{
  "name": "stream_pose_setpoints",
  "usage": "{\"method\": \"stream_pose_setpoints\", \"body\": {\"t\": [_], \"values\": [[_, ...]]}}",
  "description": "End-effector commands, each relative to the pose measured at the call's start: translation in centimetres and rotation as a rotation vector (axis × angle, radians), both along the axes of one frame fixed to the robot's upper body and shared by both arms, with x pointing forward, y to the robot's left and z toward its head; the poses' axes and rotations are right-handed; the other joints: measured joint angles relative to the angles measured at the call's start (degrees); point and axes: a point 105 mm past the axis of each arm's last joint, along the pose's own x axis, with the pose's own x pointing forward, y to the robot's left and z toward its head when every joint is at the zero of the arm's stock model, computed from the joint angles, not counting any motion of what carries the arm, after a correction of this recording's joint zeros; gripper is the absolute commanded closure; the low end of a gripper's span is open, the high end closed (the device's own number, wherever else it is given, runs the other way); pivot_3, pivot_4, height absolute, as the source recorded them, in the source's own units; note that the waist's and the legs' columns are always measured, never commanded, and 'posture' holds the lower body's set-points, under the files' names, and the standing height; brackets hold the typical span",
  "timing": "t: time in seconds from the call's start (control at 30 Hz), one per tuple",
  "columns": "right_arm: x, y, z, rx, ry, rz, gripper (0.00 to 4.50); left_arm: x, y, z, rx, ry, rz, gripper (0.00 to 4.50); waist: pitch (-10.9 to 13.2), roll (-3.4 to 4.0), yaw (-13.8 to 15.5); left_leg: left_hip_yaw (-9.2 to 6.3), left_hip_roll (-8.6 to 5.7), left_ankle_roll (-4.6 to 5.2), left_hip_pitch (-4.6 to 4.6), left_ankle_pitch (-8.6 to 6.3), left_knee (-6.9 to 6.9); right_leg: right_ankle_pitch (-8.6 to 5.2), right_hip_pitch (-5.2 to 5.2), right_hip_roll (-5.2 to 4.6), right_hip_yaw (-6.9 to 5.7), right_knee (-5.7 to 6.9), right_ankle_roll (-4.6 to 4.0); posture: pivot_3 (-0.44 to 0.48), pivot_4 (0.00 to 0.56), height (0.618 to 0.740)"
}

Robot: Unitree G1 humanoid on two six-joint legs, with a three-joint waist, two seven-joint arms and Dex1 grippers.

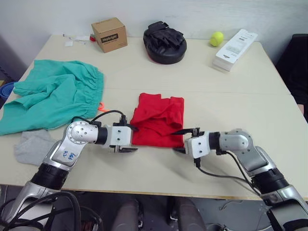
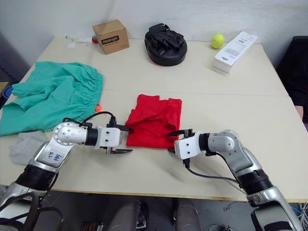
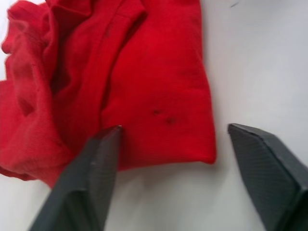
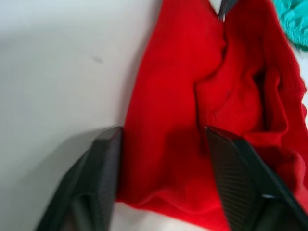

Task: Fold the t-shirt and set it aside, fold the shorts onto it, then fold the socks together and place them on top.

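The red t-shirt (image 1: 159, 120) lies folded into a compact, rumpled rectangle at the table's middle front. My left gripper (image 1: 129, 139) is open at its near left corner; in the left wrist view one finger (image 3: 91, 178) is over the fabric and the other over bare table. My right gripper (image 1: 183, 140) is open at the near right corner, with the shirt's edge (image 4: 163, 159) between its fingers. The teal-green shorts (image 1: 53, 94) are spread out at the left, with an orange drawstring end showing. A grey sock (image 1: 33, 147) lies near the front left edge, partly under my left arm.
Along the back of the table (image 1: 250, 110) stand a cardboard box (image 1: 109, 34), a black padded mitt (image 1: 164, 42), a yellow-green ball (image 1: 216, 38) and a white box (image 1: 235, 49). Bare tabletop stretches to the right of the shirt.
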Motion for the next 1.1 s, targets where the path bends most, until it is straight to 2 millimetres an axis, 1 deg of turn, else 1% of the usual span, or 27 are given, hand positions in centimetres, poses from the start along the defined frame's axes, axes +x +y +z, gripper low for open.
{"method": "stream_pose_setpoints", "body": {"t": [0.03, 0.1, 0.17, 0.27, 0.3, 0.37, 0.43, 0.57, 0.7, 0.8, 0.87, 0.9, 0.97, 1.0, 1.03, 1.1], "values": [[0.4, -0.4, -0.5, -0.035, -0.018, -0.005, 3.2, 0.3, 0.2, -0.9, 0.032, 0.003, 0.001, 2.2, 0.0, 0.0, -0.1, 0.0, 0.0, 0.0, 0.02, 0.0, 0.0, 0.0, 0.02, -0.01, 0.01, 0.0, 0.0, 0.0, 0.15, 0.74], [0.3, -0.6, -0.7, -0.039, -0.015, -0.001, 3.91, 0.0, 0.1, -1.3, 0.033, 0.012, -0.011, 2.85, 0.0, 0.0, -0.1, 0.02, 0.0, 0.03, 0.04, 0.02, 0.02, 0.0, 0.03, -0.02, 0.02, 0.0, 0.0, 0.0, 0.15, 0.74], [0.0, -0.6, -0.7, -0.033, -0.01, 0.005, 4.5, -0.4, 0.0, -1.4, 0.025, 0.025, -0.024, 3.51, 0.0, 0.0, 0.0, 0.01, 0.0, 0.05, 0.04, 0.03, 0.03, 0.0, 0.03, -0.04, 0.01, 0.03, 0.0, 0.0, 0.15, 0.74], [-0.6, -0.6, -0.5, -0.025, -0.003, 0.034, 4.5, -1.5, 0.0, -1.4, 0.019, 0.055, -0.07, 4.46, 0.0, 0.0, 0.0, 0.01, -0.01, 0.05, 0.03, 0.03, 0.03, 0.0, 0.03, -0.06, 0.0, 0.02, 0.0, 0.0, 0.15, 0.74], [-1.1, -0.5, -0.3, -0.014, 0.003, 0.055, 4.5, -2.1, 0.1, -1.3, 0.01, 0.081, -0.08, 4.46, 0.0, 0.0, 0.0, -0.01, -0.01, 0.06, 0.03, 0.02, 0.03, 0.0, 0.04, -0.06, -0.01, 0.02, 0.0, 0.0, 0.15, 0.74], [-3.3, -0.2, 0.1, 0.011, 0.054, 0.146, 4.5, -3.6, 0.6, -1.3, 0.002, 0.166, -0.097, 4.46, 0.0, 0.0, -0.1, -0.03, 0.0, 0.07, 0.01, 0.01, 0.0, 0.0, 0.03, -0.06, -0.02, 0.03, 0.0, 0.0, 0.15, 0.74], [-4.9, -0.3, 0.0, 0.004, 0.085, 0.199, 4.5, -5.1, 1.4, -1.6, 0.024, 0.233, -0.106, 4.46, 0.0, 0.0, -0.1, -0.08, 0.02, 0.08, -0.04, -0.01, -0.07, 0.0, 0.03, -0.05, -0.07, 0.03, 0.0, 0.0, 0.15, 0.74], [-7.0, -0.7, -0.7, -0.003, 0.138, 0.216, 4.5, -6.7, 2.4, -1.9, 0.056, 0.263, -0.091, 4.46, 0.0, 0.0, -0.1, -0.1, 0.02, 0.11, -0.01, -0.05, -0.03, 0.0, 0.1, -0.07, -0.09, -0.06, 0.0, 0.0, 0.15, 0.74], [-8.2, -0.8, -1.3, 0.016, 0.175, 0.197, 4.5, -7.5, 2.9, -2.5, 0.061, 0.275, -0.042, 4.46, 0.0, 0.0, 0.0, -0.13, 0.01, 0.12, 0.06, -0.05, -0.02, -0.01, 0.12, -0.12, -0.09, -0.11, -0.01, 0.0, 0.15, 0.74], [-8.4, -1.1, -1.8, 0.006, 0.171, 0.182, 4.5, -7.9, 3.0, -2.9, 0.043, 0.312, -0.001, 4.46, 0.0, 0.0, 0.0, -0.15, 0.0, 0.12, 0.07, -0.06, -0.02, -0.01, 0.14, -0.15, -0.09, -0.1, -0.01, 0.0, 0.15, 0.74], [-8.7, -1.5, -2.3, -0.031, 0.181, 0.185, 4.5, -8.6, 2.8, -3.2, 0.012, 0.345, -0.001, 4.46, 0.0, 0.01, 0.0, -0.15, 0.0, 0.11, 0.07, -0.06, -0.02, -0.01, 0.13, -0.15, -0.09, -0.1, -0.02, 0.0, 0.15, 0.74], [-8.8, -1.7, -2.5, -0.041, 0.186, 0.183, 4.25, -8.8, 2.7, -3.2, 0.001, 0.355, 0.003, 4.49, 0.0, 0.01, 0.0, -0.15, 0.0, 0.11, 0.07, -0.06, -0.03, -0.01, 0.12, -0.15, -0.08, -0.1, -0.02, 0.0, 0.15, 0.74], [-8.9, -2.3, -2.7, -0.043, 0.243, 0.148, 3.73, -9.1, 2.7, -3.2, -0.022, 0.372, 0.024, 3.98, 0.0, 0.01, 0.0, -0.15, 0.0, 0.11, 0.07, -0.08, -0.03, -0.02, 0.12, -0.15, -0.08, -0.11, -0.02, 0.0, 0.15, 0.74], [-9.0, -2.5, -2.5, -0.039, 0.246, 0.145, 3.39, -9.2, 2.8, -3.2, -0.03, 0.383, 0.032, 3.74, 0.0, 0.01, 0.0, -0.15, 0.0, 0.11, 0.08, -0.08, -0.03, -0.01, 0.13, -0.15, -0.09, -0.12, -0.02, 0.0, 0.15, 0.74], [-9.0, -2.7, -2.2, -0.028, 0.237, 0.137, 3.08, -9.4, 3.0, -3.2, -0.037, 0.393, 0.04, 3.48, 0.0, 0.01, 0.0, -0.16, 0.0, 0.11, 0.09, -0.08, -0.03, -0.02, 0.14, -0.15, -0.09, -0.12, -0.03, 0.0, 0.15, 0.74], [-9.2, -2.9, -1.3, 0.001, 0.235, 0.13, 2.34, -9.6, 3.4, -2.9, -0.057, 0.413, 0.063, 2.8, 0.0, 0.01, 0.0, -0.18, 0.0, 0.1, 0.1, -0.07, -0.03, -0.02, 0.14, -0.15, -0.09, -0.11, -0.03, 0.0, 0.15, 0.74]]}}
